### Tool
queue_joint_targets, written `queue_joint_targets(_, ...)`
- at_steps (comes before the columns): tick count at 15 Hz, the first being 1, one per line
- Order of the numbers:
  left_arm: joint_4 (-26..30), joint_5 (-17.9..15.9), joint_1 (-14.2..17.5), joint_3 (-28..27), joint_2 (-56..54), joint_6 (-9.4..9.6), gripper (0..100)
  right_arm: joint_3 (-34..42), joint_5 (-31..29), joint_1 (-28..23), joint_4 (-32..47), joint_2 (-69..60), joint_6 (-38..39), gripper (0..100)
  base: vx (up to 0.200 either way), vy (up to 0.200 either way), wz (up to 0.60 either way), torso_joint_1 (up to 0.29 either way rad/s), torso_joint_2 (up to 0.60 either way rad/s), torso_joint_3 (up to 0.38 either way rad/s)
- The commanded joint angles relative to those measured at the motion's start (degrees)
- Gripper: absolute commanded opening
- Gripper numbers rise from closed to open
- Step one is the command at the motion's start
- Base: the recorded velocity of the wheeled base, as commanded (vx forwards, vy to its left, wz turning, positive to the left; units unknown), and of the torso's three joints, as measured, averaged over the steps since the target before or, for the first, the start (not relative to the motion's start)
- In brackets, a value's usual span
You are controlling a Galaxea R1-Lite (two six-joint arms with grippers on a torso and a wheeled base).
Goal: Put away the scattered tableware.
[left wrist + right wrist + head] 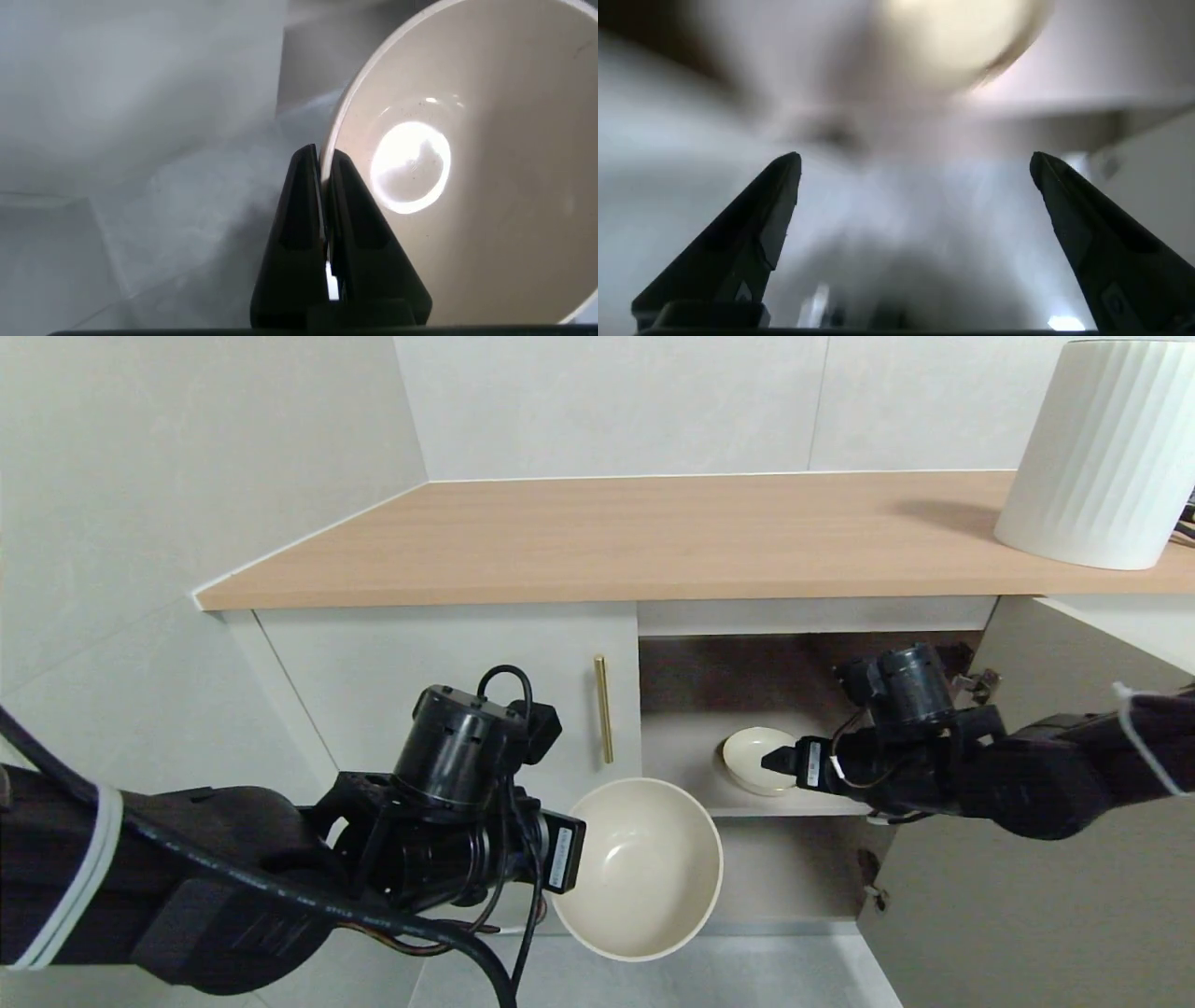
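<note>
Left gripper (324, 177): jaws clamped on bowl (644, 868) rim, wall pinched between them.
Right gripper (913, 163): jaws spread; small dish (756, 756) ahead, outside them, on cabinet shelf (677, 761).

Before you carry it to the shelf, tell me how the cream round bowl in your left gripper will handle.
The glossy cream round bowl looks rigid, perhaps ceramic, so likely breakable if dropped. The left gripper pinches only its thin rim, so it may pivot. Its sheen suggests slipperiness.
</note>
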Motion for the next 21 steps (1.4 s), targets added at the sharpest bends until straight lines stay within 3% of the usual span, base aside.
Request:
queue_joint_targets(1,-0.1,1.0,-1.7,0.2,2.1,0.17,0,1.8,5.8,5.6,9.1,-14.4,-0.7,100,0.000,0.000,0.00,0.000,0.00,0.000)
queue_joint_targets(3,-0.1,1.6,-2.4,0.2,2.7,0.17,0,2.0,6.5,7.3,11.6,-16.1,-0.9,100,0.000,0.000,0.00,0.000,0.00,0.000)
queue_joint_targets(5,-0.1,2.3,-3.6,0.2,3.0,0.17,0,5.1,6.5,10.9,13.0,-17.4,-5.7,100,0.000,0.000,0.00,0.000,0.00,0.000)
queue_joint_targets(10,-0.2,2.3,-3.7,0.1,2.8,0.17,0,6.0,5.7,16.0,14.4,-14.2,-6.0,100,0.000,0.000,0.00,0.000,0.00,0.000)
queue_joint_targets(21,-0.2,4.1,-4.5,0.1,3.0,0.17,0,5.5,3.9,16.8,13.8,-6.8,-5.5,100,0.000,0.000,0.00,0.000,0.00,0.000)
